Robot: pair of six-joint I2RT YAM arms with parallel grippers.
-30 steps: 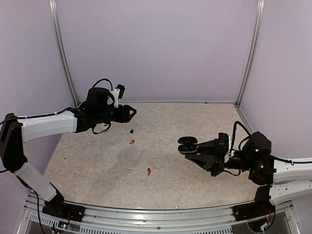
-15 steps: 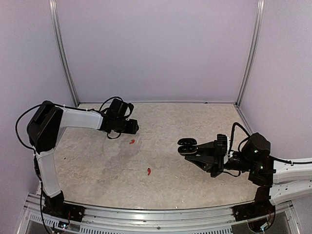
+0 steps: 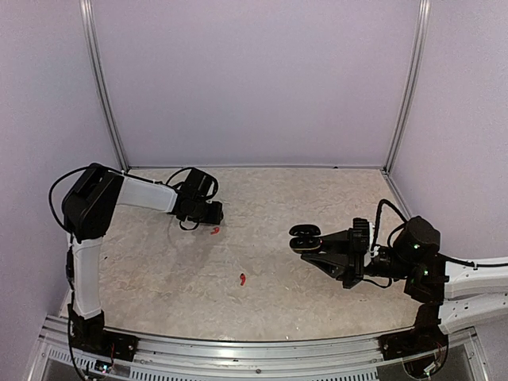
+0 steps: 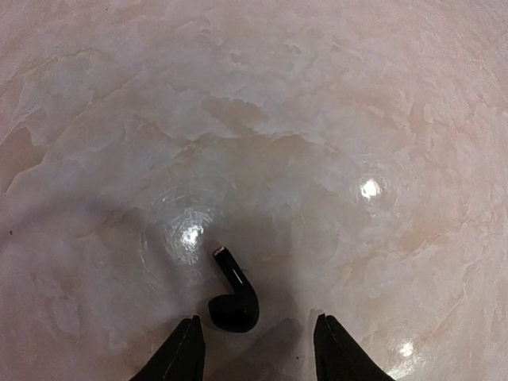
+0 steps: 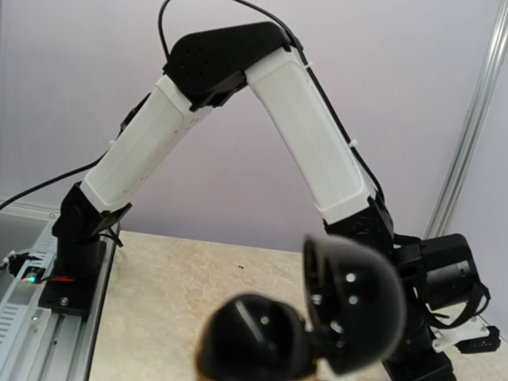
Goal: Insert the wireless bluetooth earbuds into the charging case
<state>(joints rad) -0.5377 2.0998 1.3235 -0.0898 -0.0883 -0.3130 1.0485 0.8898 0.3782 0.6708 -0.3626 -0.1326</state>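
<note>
Left gripper part-open, empty; black earbud framed between its fingertips, stem pointed away; charging case clamped by right gripper.

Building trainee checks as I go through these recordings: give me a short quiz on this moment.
1. True or false: the black bud lies on the table at the left tool's open tips.
2. How many red buds lie loose on the table?
3. The right tool holds: A, a closed case; B, an open case; C, a red bud.
Key: 1 true; 2 two; 3 B.
</note>
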